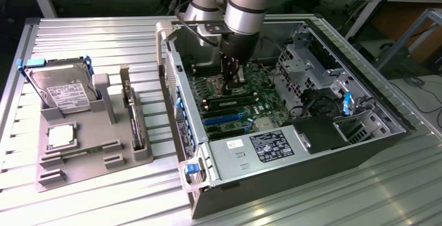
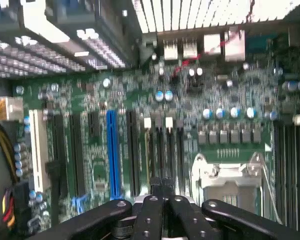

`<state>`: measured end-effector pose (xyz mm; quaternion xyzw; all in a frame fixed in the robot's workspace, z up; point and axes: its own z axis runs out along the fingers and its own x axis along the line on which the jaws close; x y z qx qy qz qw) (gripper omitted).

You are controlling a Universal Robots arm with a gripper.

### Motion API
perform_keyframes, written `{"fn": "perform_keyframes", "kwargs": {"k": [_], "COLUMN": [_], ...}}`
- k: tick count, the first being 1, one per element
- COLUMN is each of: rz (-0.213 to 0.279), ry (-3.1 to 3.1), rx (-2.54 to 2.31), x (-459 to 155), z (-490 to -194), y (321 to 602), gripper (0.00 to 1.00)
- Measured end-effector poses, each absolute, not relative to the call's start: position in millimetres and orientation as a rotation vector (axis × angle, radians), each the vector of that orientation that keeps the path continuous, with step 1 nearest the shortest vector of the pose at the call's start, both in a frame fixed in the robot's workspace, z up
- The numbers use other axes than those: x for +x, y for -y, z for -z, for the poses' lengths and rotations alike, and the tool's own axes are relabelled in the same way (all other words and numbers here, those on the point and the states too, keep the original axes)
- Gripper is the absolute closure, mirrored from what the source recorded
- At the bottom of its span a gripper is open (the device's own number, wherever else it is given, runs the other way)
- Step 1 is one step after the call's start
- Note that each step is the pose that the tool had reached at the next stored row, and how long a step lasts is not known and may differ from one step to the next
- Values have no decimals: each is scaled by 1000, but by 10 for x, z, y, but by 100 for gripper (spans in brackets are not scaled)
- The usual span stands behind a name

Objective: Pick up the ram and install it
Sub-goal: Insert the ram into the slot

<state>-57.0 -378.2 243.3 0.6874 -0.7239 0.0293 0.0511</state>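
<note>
The ram point(image 1: 229, 102) stands upright on the green motherboard point(image 1: 241, 113) inside the open computer case point(image 1: 290, 148), a dark strip just below the tip of the end effector point(image 1: 233, 87). To me it looks seated in its slot already, though I cannot tell whether it is pressed fully home. The end effector point(image 2: 162, 197) is clenched, fingers together with nothing between them, and it stands right over the stick, touching it or just above it; which one I can't make out.

So the pick-up looks done and the placing mostly done. Whether the slot's latches have closed is too small to see.

From the wrist camera, the blue slot point(image 2: 111, 152) and the silver processor socket point(image 2: 230, 180) are plain enough, and most of the stick itself shows edge-on beyond the fingers.

Out on the ribbed metal surface point(image 1: 90, 34), the grey holder tray point(image 1: 83, 148) still carries the hard drive point(image 1: 61, 89) and an upright card point(image 1: 132, 115), well apart from the case.
</note>
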Motion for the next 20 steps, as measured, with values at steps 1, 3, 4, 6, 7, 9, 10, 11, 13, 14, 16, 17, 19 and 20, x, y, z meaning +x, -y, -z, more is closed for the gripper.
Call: {"fn": "perform_keyframes", "kwargs": {"k": [1,3,4,6,7,9,10,11,13,14,16,17,19,20], "rz": [-91,-95,-97,-100,-100,-100,-100,-100,-101,-101,-101,-101,-101,-101], "ry": [2202,2199,2197,2194,2194,2194,2194,2194,2194,2194,2194,2193,2193,2194], "rx": [2092,2090,2090,2092,2092,2092,2092,2092,2092,2092,2092,2091,2091,2092], "x": [-612,-738,-787,-850,-878,-878,-879,-879,-879,-879,-878,-879,-879,-878], "z": [-2433,-2433,-2433,-2433,-2433,-2418,-2400,-2385,-2324,-2303,-2290,-2276,-2265,-2263], "y": [3782,3783,3787,3837,3865,3865,3867,3868,3878,3883,3883,3884,3885,3882], "gripper": [89,89,89,89,89,89,89,89,89,89,89,89,89,89]}}
